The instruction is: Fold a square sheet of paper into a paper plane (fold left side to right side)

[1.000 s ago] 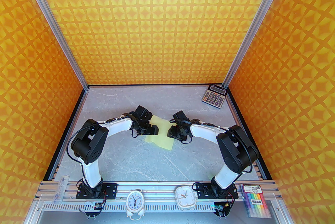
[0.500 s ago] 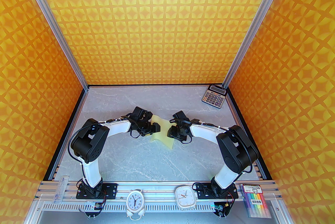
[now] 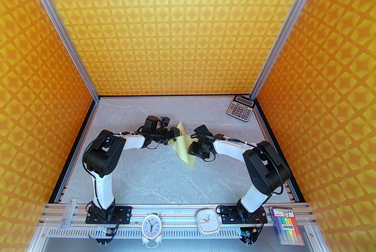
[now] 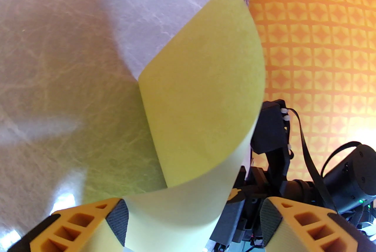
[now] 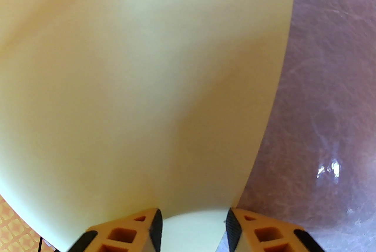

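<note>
The square sheet of paper (image 3: 184, 145), pale yellow and uncreased, stands curled up between the two grippers in the top view, its right part down on the table. My left gripper (image 3: 175, 133) is tipped sideways at the raised left side. In the left wrist view the sheet (image 4: 202, 92) curves up from the left finger's pad (image 4: 117, 220), and the left gripper (image 4: 194, 212) is open, its jaws far apart. My right gripper (image 3: 194, 150) sits low at the sheet's right edge. It is open in the right wrist view (image 5: 194, 217), with the sheet (image 5: 141, 83) spreading out ahead of it.
A grey calculator (image 3: 240, 108) lies in the far right corner of the marble table (image 3: 164, 183). Two white clocks (image 3: 151, 227) and a pack of coloured markers (image 3: 287, 225) sit on the front rail. Patterned orange walls (image 3: 182, 27) close three sides.
My left gripper has risen, moved right and rolled onto its side, lifting the sheet's left side from flat to nearly upright. The right arm has stayed put.
</note>
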You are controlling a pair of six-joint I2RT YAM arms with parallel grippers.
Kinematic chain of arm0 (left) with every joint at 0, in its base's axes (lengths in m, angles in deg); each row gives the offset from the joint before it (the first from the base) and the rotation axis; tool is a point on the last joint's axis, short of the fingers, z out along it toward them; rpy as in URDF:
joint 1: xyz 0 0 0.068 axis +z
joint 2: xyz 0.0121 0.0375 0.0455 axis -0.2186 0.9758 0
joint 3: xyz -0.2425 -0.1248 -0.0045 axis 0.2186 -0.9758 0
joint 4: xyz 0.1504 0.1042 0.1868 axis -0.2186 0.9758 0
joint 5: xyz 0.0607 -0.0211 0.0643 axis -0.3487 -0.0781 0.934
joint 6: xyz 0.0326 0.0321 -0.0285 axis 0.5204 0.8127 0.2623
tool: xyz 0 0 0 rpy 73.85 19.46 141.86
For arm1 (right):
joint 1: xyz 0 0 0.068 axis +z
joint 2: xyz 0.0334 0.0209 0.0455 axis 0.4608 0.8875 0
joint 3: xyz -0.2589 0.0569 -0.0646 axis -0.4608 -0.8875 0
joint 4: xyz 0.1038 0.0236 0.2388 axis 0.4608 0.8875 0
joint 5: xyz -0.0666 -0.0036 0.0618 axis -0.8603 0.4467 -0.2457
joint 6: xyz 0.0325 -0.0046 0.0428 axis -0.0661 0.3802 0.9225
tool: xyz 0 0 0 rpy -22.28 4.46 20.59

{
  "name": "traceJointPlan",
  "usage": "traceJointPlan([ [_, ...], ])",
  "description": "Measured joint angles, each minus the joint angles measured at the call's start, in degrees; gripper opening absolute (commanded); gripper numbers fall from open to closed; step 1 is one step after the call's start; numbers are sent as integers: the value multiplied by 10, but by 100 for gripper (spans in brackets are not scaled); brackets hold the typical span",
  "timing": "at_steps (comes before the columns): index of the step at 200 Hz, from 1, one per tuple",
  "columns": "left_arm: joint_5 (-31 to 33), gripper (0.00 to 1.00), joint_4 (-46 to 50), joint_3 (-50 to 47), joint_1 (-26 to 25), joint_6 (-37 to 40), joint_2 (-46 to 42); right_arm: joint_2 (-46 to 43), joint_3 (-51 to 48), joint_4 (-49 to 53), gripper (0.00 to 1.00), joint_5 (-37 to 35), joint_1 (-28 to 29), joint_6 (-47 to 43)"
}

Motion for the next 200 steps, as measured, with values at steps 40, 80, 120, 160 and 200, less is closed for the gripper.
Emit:
traceJointPlan([
  [40,-11,78,19,23,5,37,1,0,0,0,43,0,0,0],
  [80,-15,78,27,70,17,59,18,0,0,0,43,0,0,0],
  [120,-16,70,59,99,21,85,37,0,0,0,43,-1,0,0],
  [160,-19,68,123,86,21,136,34,-1,0,0,43,-1,0,0],
  [200,-8,74,209,83,21,206,31,-1,0,0,43,-1,0,0],
])
